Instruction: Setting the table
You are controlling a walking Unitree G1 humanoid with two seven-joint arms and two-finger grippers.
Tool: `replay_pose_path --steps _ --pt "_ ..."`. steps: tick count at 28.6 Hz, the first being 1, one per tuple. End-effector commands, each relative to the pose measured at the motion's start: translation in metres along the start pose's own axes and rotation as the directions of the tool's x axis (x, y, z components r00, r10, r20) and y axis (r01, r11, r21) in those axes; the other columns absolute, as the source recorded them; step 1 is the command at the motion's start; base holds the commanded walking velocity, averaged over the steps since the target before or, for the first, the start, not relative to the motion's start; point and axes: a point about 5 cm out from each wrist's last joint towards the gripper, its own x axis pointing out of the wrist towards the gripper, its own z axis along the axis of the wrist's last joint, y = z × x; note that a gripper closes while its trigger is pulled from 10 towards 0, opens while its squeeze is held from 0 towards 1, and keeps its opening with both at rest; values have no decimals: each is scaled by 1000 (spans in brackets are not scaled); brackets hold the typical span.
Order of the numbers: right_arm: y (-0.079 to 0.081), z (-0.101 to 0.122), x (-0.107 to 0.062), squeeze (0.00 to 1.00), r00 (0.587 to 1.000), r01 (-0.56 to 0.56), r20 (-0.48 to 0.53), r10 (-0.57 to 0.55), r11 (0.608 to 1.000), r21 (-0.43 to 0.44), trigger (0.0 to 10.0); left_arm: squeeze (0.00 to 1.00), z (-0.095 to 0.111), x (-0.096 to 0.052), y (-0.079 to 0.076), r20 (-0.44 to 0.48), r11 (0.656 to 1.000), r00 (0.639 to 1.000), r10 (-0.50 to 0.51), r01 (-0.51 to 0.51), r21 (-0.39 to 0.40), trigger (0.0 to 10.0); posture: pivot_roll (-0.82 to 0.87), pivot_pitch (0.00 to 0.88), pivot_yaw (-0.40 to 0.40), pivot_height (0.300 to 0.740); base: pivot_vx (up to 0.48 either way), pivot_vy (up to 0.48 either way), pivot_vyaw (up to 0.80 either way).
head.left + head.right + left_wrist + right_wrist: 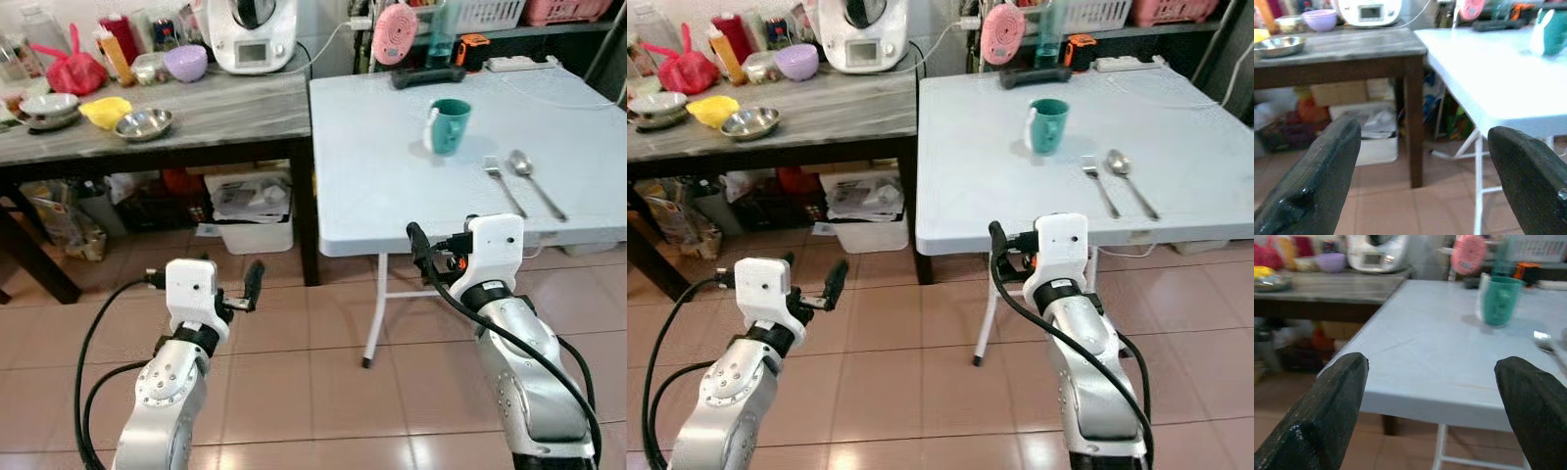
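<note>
Hands, left hand (1420, 161) and right hand (1432, 396), gape wide, empty, before white table (392, 186) bearing mug (449, 125), fork (504, 184), spoon (534, 181).

A dark wooden table with a grey streaked top (225, 113) stands as the landmark, its right end touching a neighbouring table. On it, at the back right, sits a white kitchen machine with a small display (253, 37); just left of that is a lilac plastic bowl (185, 63). Further left lie a red knotted plastic bag (74, 70) and, nearer the front edge, a yellow shallow dish (105, 111) beside a round steel bowl (143, 123). Under this table, on the terracotta tiled floor (294, 372), stands a white plastic bin stuffed with papers (253, 211). Beyond its right end hangs a pink round fan (394, 32).
</note>
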Motion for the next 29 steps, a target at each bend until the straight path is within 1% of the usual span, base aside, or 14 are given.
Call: replay_pose_path --steps 1,11,15,23,29 --pt "-2 4 1 0 1000 10 15 -10 1000 -12 10000 0 3 0 3 12 1000 1000 15 -15 7 10000 -112 57 100 740 0 -394 0" --pt "-3 4 1 0 1000 13 23 -13 1000 -16 10000 0 1 0 1 8 1000 1000 10 -10 9 10000 -111 55 100 740 0 -417 0" --pt "-4 5 1 0 999 21 27 -21 1000 -21 10000 0 2 0 0 21 1000 1000 3 -3 -14 10000 -116 54 101 740 0 0 0" --pt "-6 5 1 0 999 24 30 -23 999 -28 10000 0 3 -1 0 35 1000 999 -28 28 -6 10000 -116 54 98 740 0 0 0" --pt "-5 6 3 0 999 21 37 -20 999 -39 10000 0 3 -2 -2 47 999 998 -44 44 -8 10000 -117 51 94 740 311 0 0"
